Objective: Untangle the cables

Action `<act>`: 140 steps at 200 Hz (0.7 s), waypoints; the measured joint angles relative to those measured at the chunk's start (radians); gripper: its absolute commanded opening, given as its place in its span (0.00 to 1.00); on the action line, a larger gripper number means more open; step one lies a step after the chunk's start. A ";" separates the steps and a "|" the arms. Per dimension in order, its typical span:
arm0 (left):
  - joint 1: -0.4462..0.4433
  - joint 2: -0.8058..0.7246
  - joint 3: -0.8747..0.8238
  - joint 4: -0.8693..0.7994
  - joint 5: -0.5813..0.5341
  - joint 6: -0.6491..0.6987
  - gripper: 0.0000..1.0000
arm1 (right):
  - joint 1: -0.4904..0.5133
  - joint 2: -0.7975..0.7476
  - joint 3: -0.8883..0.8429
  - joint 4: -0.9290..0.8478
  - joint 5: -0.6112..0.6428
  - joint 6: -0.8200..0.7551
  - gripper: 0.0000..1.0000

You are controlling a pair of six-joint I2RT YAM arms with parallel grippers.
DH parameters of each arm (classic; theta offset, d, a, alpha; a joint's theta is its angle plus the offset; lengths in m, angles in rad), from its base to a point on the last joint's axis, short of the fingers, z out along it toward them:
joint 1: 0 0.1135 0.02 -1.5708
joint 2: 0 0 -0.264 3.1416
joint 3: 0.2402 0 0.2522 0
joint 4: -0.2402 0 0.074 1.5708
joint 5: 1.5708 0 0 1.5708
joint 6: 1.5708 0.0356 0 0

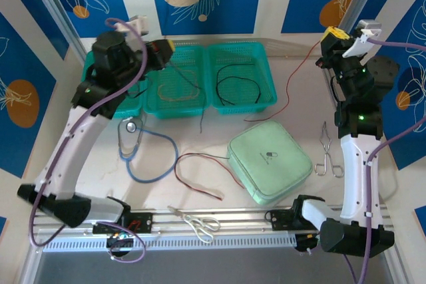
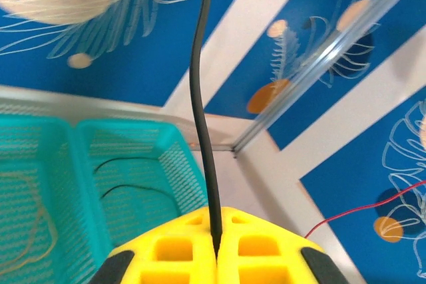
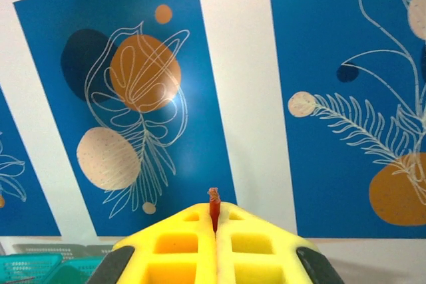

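The left pincer (image 2: 217,227) is pressed together on a black cable (image 2: 200,98), which is pinched between its yellow fingertips and rises past the wrist camera. From above, this pincer is seen at the far edge of the middle teal basket (image 1: 160,108). A thin dark length is seen running from it across that basket and ending on the worktop (image 1: 299,121) just in front. The right pincer (image 3: 214,221) is likewise clamped on a red cable (image 3: 213,201), a short stub of which stands out beyond the fingertips. The rest is draped down from the raised pincer at the far right and laid toward the mint-green zip pouch (image 1: 269,161). A looped red length (image 1: 200,164) lies left of the pouch; whether it is joined to the held one cannot be told. A tan-yellow cable (image 1: 176,88) is coiled in the middle basket and a second black cable (image 1: 236,88) in the right basket (image 1: 263,101). A blue-tubed stethoscope (image 1: 143,154), scissors (image 1: 202,224) and metal forceps (image 1: 326,154) are spread around
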 measured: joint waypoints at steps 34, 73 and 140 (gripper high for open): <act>-0.077 0.157 0.121 0.068 -0.047 0.006 0.00 | 0.009 -0.008 0.001 -0.023 -0.007 0.000 0.00; -0.106 0.291 0.247 0.175 -0.122 0.029 0.00 | 0.009 -0.031 0.001 -0.034 -0.012 0.002 0.00; -0.113 0.628 0.705 0.319 -0.182 0.052 0.00 | 0.011 -0.041 0.006 -0.048 -0.026 0.016 0.00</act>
